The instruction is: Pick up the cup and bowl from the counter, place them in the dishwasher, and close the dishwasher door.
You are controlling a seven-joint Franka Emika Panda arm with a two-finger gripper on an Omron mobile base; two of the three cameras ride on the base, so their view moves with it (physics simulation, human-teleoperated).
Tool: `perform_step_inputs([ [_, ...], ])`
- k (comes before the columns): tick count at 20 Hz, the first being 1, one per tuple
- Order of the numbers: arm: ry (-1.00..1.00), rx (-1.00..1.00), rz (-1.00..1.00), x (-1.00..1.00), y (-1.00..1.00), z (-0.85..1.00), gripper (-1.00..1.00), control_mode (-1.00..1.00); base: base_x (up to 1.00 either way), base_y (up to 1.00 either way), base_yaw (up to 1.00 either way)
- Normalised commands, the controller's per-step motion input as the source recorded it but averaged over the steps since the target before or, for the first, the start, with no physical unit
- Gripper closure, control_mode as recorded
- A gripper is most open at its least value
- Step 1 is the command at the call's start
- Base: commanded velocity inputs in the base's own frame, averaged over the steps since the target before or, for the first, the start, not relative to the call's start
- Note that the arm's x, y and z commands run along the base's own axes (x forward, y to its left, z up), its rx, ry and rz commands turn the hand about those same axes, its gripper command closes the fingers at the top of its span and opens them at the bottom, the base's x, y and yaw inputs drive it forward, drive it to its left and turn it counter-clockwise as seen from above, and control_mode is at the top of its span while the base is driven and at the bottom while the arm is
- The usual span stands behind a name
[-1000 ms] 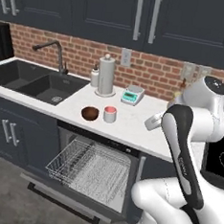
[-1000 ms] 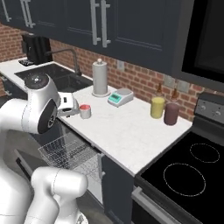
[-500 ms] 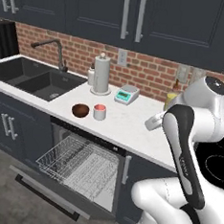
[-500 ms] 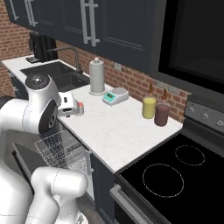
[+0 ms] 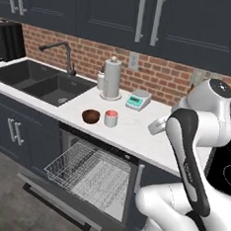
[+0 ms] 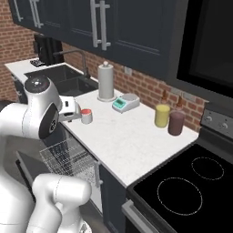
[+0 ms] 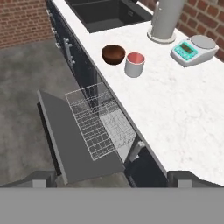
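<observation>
Two items wait side by side near the front edge of the counter [image 5: 136,131]: the cup [image 7: 134,64] and the bowl [image 7: 113,54], almost touching. The gripper [image 7: 111,177] hangs well short of them, jaws fully apart, holding nothing. The dishwasher door [image 7: 70,135] is down, rack [image 5: 90,171] pulled out. Risk: reaching for the cup, a finger could clip the bowl and shove it off the edge.

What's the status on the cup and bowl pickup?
Jaws open, empty, short of the items. Cup and bowl side by side on counter. Dishwasher door down, rack out. Nothing blocking.
</observation>
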Motion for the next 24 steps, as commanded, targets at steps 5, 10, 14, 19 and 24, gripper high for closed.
perform_step_inputs([
  [5, 0.0, 0.0, 0.0, 0.0, 0.0, 0.0, -1.0, 1.0, 0.16, 0.18, 0.3],
  [10, 0.0, 0.0, 0.0, 0.0, 0.0, 0.0, -1.0, 1.0, 0.04, -0.06, 0.26],
  [14, 0.0, 0.0, 0.0, 0.0, 0.0, 0.0, -1.0, 1.0, 0.03, -0.13, 0.16],
  [19, 0.0, 0.0, 0.0, 0.0, 0.0, 0.0, -1.0, 1.0, 0.34, 0.0, 0.1],
  [24, 0.0, 0.0, 0.03, 0.17, 0.0, 0.0, -1.0, -1.0, 0.25, 0.0, 0.05],
])
